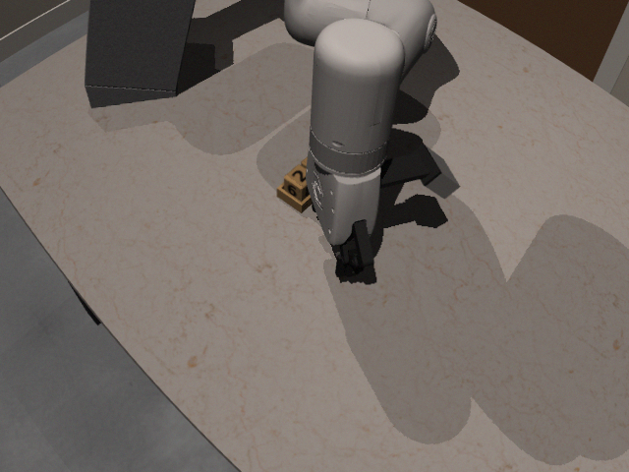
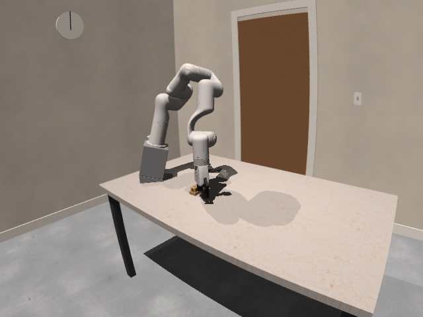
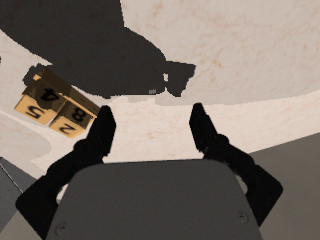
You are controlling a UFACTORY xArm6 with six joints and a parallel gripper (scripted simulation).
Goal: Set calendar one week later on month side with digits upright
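Observation:
The small wooden calendar (image 1: 294,188) stands on the table, partly hidden behind my wrist in the top view, where one cube shows a 2 on top and a 6 on its side. In the wrist view the two cubes (image 3: 55,106) sit side by side at the left. One shows a 4 and a 5, the other an 8 and a 2, all upside down in that view. I cannot make out the tray or the month's name. My gripper (image 3: 152,114) (image 1: 353,254) is open and empty, low over the bare table just to the right of the cubes.
The robot's grey base box (image 1: 137,50) stands at the back left of the table. The arm throws broad shadows over the marble top. The table's left edge (image 1: 76,284) runs diagonally well away from the calendar.

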